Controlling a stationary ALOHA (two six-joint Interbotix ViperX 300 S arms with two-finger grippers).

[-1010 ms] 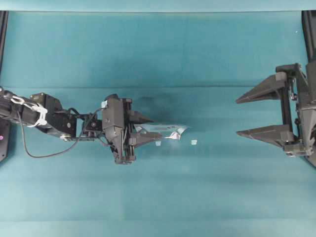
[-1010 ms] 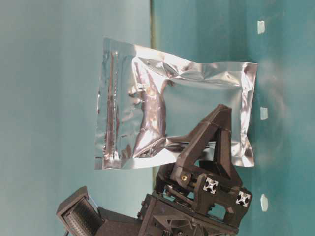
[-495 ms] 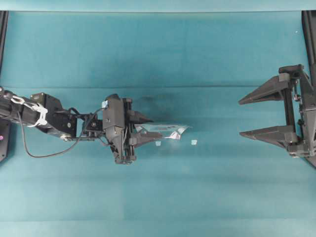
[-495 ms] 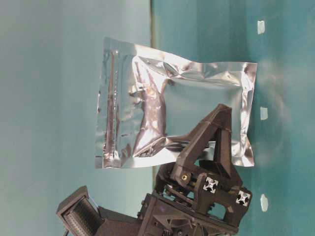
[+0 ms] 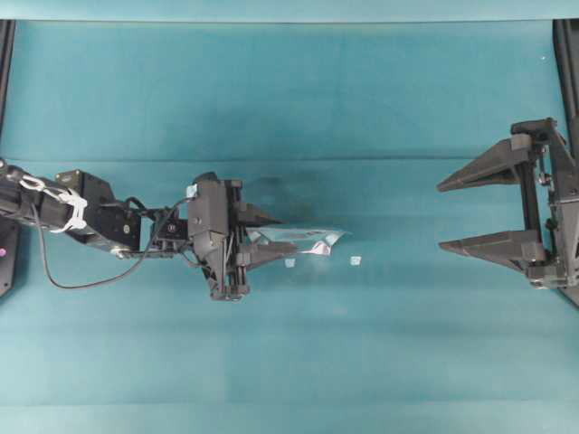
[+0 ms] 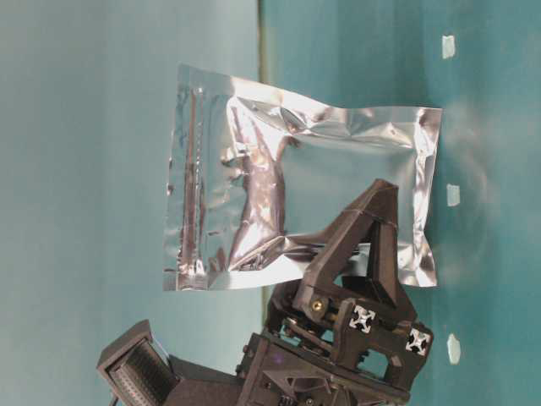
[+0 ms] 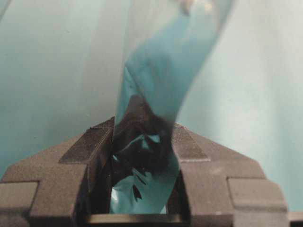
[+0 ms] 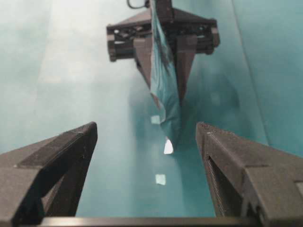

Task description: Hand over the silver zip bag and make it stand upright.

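Overhead view, left to centre: my left gripper (image 5: 271, 239) sits left of the frame's middle, its jaws clamped on the silver zip bag (image 5: 308, 240), which juts rightward from the fingertips, seen nearly edge-on and held off the teal table (image 5: 289, 99).

Just below the bag and off its lower right corner, two small pale scraps (image 5: 355, 260) lie on the table surface.

Far right edge, mid-height: my right gripper (image 5: 452, 214) faces the bag with its jaws spread wide and nothing between them, well apart from the bag.

Table-level view: the bag (image 6: 296, 194) fills the centre, its flat face toward the camera, the strip along one short edge at frame left, and the left gripper (image 6: 372, 228) pinching its lower right part.

Left wrist view: the foil (image 7: 156, 94) rises from between the two pads (image 7: 85, 146) at lower centre.

Right wrist view: the bag (image 8: 163, 80) hangs at upper centre, framed by the right gripper's two open fingers (image 8: 61, 161) in the lower corners.
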